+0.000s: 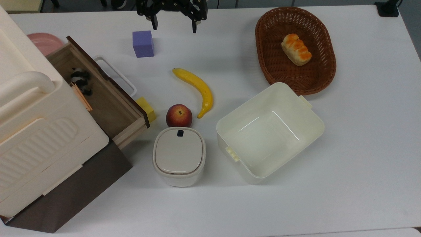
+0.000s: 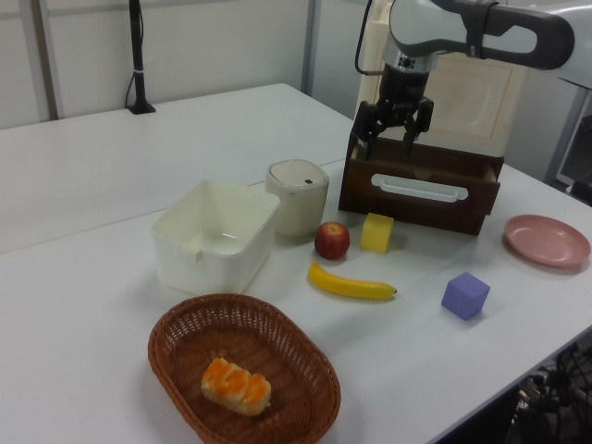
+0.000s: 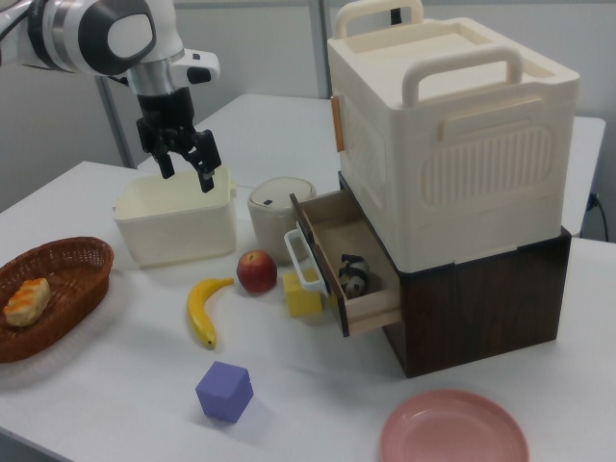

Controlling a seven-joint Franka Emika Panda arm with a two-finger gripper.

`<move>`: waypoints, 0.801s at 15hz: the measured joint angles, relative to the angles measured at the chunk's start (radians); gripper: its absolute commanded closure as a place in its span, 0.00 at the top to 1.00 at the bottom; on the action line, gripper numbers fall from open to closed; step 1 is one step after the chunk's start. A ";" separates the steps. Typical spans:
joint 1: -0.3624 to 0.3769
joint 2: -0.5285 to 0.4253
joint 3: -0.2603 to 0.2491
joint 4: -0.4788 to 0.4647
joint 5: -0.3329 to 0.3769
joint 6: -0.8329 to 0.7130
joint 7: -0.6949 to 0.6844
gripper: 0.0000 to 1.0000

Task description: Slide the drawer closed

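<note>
The drawer (image 1: 105, 102) stands pulled out of the dark brown cabinet (image 1: 75, 194). Its light-wood box is open to view, and its dark front panel carries a white loop handle (image 1: 115, 76). A small black and white object (image 1: 79, 78) lies inside it. The left view shows the drawer's front panel (image 2: 421, 208) and the right view shows its inside (image 3: 337, 236). My gripper (image 1: 174, 26) hangs open and empty at the top view's top edge, above the table beyond the purple cube (image 1: 143, 43), well apart from the handle. In the right view the gripper (image 3: 188, 173) is over the cream tub (image 3: 178, 221).
A cream ribbed box (image 1: 36, 138) sits on the cabinet. A yellow block (image 1: 147, 108) lies by the drawer front, with an apple (image 1: 179, 116), a banana (image 1: 197, 89) and a lidded cream container (image 1: 179, 156) nearby. A basket (image 1: 325, 75) holds bread (image 1: 296, 49). A pink plate (image 3: 454, 428) lies near the cabinet.
</note>
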 measured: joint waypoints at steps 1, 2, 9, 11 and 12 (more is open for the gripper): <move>0.000 0.000 0.000 0.000 0.000 0.000 0.000 1.00; 0.000 0.000 -0.001 0.000 0.000 0.000 -0.006 1.00; -0.001 0.001 -0.002 0.000 0.000 0.000 -0.017 1.00; -0.001 0.001 -0.002 0.000 0.000 0.000 -0.019 1.00; -0.001 0.001 -0.002 0.000 0.000 0.000 -0.020 1.00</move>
